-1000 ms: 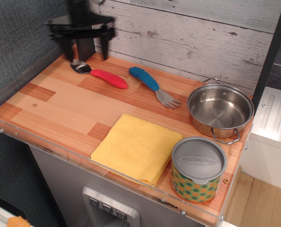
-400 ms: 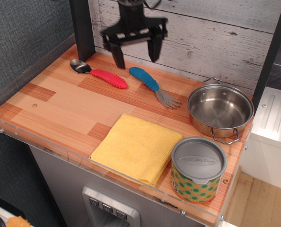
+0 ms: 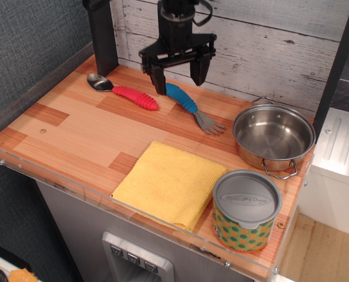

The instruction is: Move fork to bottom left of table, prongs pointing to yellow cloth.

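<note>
On the wooden plank bench (image 3: 74,138) lie one blue-handled fork with grey metal prongs (image 3: 189,107), one red-handled metal spoon (image 3: 123,91), one square yellow terry cloth (image 3: 170,182), one steel pot (image 3: 272,138) and one lidded patterned can (image 3: 247,210). The single black gripper (image 3: 178,76) hangs wide open and empty over the fork's handle at the back of the bench, one finger in front of the handle end.

The table (image 3: 74,132) bears fork (image 3: 189,107), spoon (image 3: 124,91), yellow cloth (image 3: 170,182), pot (image 3: 272,138), can (image 3: 245,210).
</note>
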`<action>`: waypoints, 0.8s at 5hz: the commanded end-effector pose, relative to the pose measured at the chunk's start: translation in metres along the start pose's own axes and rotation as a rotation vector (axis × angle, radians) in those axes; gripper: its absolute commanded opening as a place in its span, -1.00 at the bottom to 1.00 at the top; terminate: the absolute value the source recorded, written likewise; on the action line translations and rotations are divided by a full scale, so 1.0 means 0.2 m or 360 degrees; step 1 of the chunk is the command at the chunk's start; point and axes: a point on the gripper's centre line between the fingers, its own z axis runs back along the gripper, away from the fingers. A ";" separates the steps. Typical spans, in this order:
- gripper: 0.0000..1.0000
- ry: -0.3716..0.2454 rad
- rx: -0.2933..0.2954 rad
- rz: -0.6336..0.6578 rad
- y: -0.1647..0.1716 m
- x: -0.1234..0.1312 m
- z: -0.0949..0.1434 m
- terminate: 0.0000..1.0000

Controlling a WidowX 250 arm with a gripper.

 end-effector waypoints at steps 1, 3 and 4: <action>1.00 -0.0033 -0.0103 0.0121 -0.06 0.06 -0.01 -1.00; 1.00 -0.0021 -0.0030 0.0135 -0.05 0.06 -0.10 -1.00; 1.00 0.0003 -0.0030 0.0132 -0.07 0.05 -0.12 -1.00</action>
